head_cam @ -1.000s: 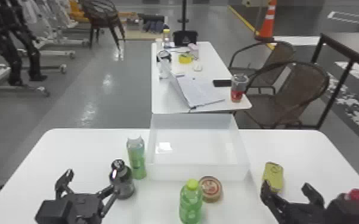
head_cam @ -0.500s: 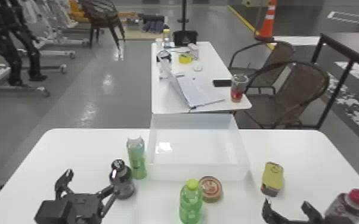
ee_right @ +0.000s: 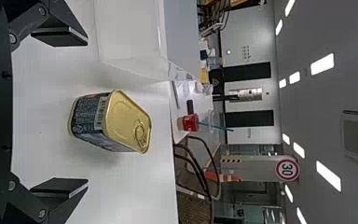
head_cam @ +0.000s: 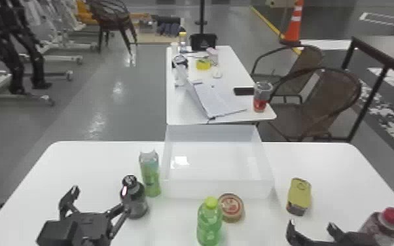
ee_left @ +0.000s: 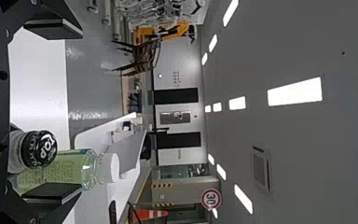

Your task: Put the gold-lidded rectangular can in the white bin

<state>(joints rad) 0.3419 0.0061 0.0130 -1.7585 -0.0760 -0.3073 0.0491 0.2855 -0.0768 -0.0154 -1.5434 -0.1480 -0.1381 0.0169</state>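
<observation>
The gold-lidded rectangular can (head_cam: 299, 196) stands upright on the smooth white tabletop (head_cam: 75, 166), to the right of the white bin (head_cam: 217, 189); its pull-ring lid is metallic with rounded corners, its side wrapped in a dark printed label with a barcode. The right gripper (head_cam: 311, 227) is spread wide just short of the can, near a dark bottle with a ridged red cap (head_cam: 383, 225). The left gripper (head_cam: 99, 199), also wide apart, is near a dark bottle whose black cap carries white lettering (head_cam: 134, 199). A round tin (head_cam: 231, 206) has a red-and-cream printed lid.
</observation>
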